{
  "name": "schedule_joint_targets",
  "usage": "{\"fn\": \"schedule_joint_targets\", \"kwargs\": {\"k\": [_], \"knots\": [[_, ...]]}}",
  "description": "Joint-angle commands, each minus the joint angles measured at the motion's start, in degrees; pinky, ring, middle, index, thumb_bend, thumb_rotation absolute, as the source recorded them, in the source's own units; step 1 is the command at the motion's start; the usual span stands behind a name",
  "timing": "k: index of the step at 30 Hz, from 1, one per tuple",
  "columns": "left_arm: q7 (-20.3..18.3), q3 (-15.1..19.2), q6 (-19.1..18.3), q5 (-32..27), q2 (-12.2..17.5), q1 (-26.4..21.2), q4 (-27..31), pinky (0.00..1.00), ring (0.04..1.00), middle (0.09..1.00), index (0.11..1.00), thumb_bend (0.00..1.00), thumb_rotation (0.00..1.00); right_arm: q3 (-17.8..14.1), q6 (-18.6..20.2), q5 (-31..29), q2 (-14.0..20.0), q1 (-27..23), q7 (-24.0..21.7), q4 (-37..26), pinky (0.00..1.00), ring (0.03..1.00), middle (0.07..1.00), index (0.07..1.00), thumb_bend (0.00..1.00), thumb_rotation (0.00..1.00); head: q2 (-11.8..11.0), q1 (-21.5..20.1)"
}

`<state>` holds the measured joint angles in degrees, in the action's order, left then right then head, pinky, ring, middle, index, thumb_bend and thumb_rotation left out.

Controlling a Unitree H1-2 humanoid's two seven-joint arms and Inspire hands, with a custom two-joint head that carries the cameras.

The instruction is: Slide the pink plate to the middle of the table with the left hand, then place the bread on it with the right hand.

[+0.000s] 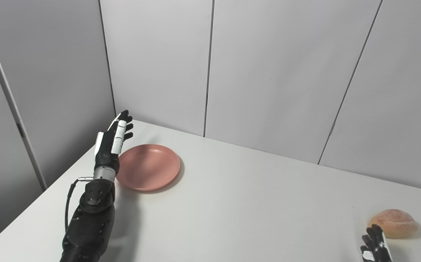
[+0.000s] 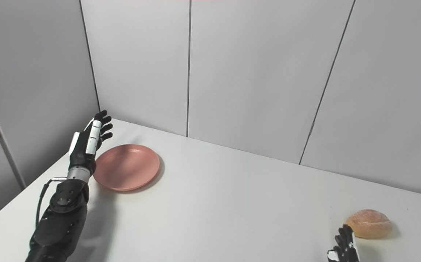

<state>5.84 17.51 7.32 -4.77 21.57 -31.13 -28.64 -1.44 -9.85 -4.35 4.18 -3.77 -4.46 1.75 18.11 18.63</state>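
Pink plate point(image 1: 148, 167) sits left of centre in the frame, on the white tabletop point(image 1: 232, 203) near its far left corner, nothing on it. Left hand point(image 1: 113, 143) is just beside the plate's left rim, fingers point(image 1: 125, 125) straight and spread, pointing toward the back wall, holding nothing; can't tell if it touches the rim. Bread point(image 1: 393, 223) lies at lower right of the frame, well apart from the plate. Right hand point(image 1: 375, 246) shows only partly at the bottom edge, just left of and below the bread, fingertips up, not on the bread; grip state unclear because cropped. Grey panel wall point(image 1: 268, 65) behind.
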Motion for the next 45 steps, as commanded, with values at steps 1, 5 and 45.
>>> {"fn": "schedule_joint_targets", "kwargs": {"k": [1, 5, 45], "knots": [[1.63, 0.26, 2.74, 1.05, 1.43, -2.71, 0.57, 0.83, 0.868, 0.879, 0.86, 0.74, 1.0, -0.27, -1.42, -0.6, 0.16, -0.55, -0.25, -0.77, 1.0, 1.0, 1.0, 1.0, 0.35, 0.81, 0.16, 0.23], [2.34, 0.07, 4.16, 1.6, 2.03, -2.61, -1.55, 0.85, 0.875, 0.882, 0.866, 0.72, 1.0, -0.4, -1.1, -0.65, 0.18, -0.49, -0.1, -1.2, 1.0, 1.0, 1.0, 1.0, 0.38, 0.82, 0.15, 0.52], [1.8, -1.79, 12.0, -0.05, 2.83, -4.34, -19.61, 0.98, 0.95, 0.927, 0.9, 0.75, 1.0, -0.46, -0.19, -1.89, 0.57, 1.03, -0.55, -4.02, 1.0, 1.0, 1.0, 1.0, 0.38, 0.82, 1.7, 1.23]]}}
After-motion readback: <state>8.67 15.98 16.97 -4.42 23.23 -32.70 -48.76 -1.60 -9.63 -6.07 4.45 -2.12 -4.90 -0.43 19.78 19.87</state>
